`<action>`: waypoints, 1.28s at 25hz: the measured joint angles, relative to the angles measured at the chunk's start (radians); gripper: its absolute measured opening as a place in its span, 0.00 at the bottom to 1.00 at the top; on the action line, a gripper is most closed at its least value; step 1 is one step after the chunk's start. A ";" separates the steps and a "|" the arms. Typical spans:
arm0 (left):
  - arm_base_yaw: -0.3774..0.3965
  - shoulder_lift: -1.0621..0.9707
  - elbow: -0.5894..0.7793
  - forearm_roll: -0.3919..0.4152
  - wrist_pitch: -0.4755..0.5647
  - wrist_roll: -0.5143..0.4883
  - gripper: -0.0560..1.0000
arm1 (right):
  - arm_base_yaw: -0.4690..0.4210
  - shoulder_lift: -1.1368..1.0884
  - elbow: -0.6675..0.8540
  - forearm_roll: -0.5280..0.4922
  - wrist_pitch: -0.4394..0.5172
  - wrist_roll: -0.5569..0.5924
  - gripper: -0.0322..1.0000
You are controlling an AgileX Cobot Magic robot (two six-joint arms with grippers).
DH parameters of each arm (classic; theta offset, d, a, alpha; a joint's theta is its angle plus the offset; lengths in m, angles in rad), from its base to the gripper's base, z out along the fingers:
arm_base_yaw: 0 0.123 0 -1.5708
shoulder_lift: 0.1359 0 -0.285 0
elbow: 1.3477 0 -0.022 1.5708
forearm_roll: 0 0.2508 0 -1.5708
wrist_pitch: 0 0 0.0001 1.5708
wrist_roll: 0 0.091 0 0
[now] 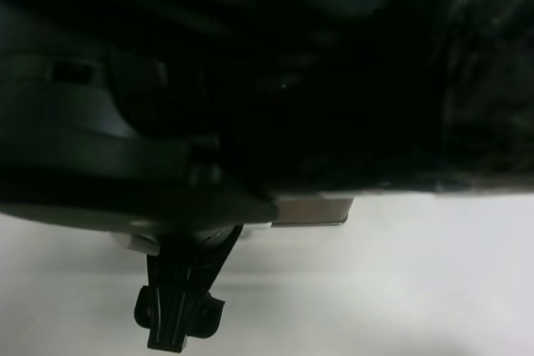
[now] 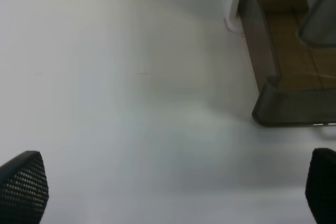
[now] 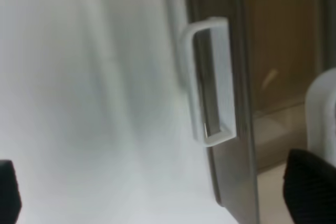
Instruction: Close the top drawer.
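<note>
Pointing right gripper [image 3: 157, 190] at top drawer [image 3: 233, 177], handle [image 3: 210, 82] near 3 o'clock, close. Gaping wide, holding nothing; left gripper [image 2: 170, 187] likewise, farther.

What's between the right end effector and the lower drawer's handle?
Only bare white tabletop, as the right wrist view shows: the open right end effector faces the lower drawer's handle across it.

Open white surface [image 2: 115, 103] ahead of the left tool [image 2: 170, 187], spread wide; barred at the far end by a jutting brown drawer corner [image 2: 283, 108]. Free room too before the right tool [image 3: 157, 192], likewise spread, up to the white handle [image 3: 210, 82] standing proud of the lower drawer [image 3: 233, 171].
</note>
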 joint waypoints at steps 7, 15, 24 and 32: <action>0.000 0.000 0.000 0.000 0.000 0.000 0.99 | -0.058 0.001 0.000 -0.002 0.000 0.006 0.98; 0.000 0.000 0.000 0.000 0.000 0.000 0.99 | -0.137 0.001 0.000 0.000 -0.027 -0.024 0.98; 0.000 0.000 0.000 0.000 0.001 0.000 0.99 | -0.279 0.002 -0.094 0.028 -0.089 -0.119 0.98; 0.000 0.000 0.000 0.000 0.001 0.000 0.99 | -0.416 0.004 -0.122 0.132 -0.193 -0.208 0.98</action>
